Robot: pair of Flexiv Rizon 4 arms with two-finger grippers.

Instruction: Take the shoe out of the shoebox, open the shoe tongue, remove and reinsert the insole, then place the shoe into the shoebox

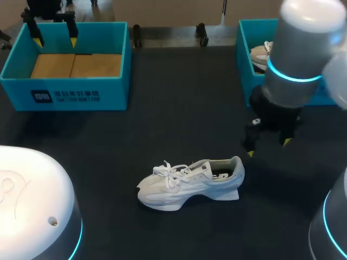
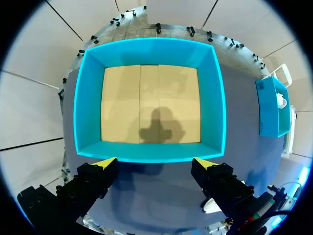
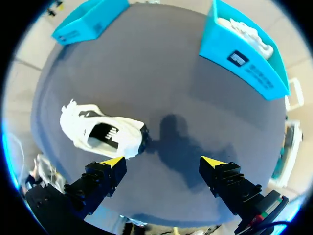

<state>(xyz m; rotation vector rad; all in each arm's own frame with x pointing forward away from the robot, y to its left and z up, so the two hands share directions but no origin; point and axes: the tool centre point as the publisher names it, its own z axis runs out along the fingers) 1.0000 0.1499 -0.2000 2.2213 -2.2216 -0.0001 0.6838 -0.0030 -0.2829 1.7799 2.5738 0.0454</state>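
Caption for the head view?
White shoe on the table, open right gripper hovering near its heel, left shoebox empty.

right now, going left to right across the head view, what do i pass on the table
left blue shoebox → white shoe → right gripper. The second shoebox spans the same stretch as that gripper, so it is left out.

Left gripper [image 1: 54, 39] hangs at the far left, fingers [image 2: 103, 164] spread wide, gripping nothing. Right gripper [image 1: 268, 146] hovers right of centre, likewise spread.
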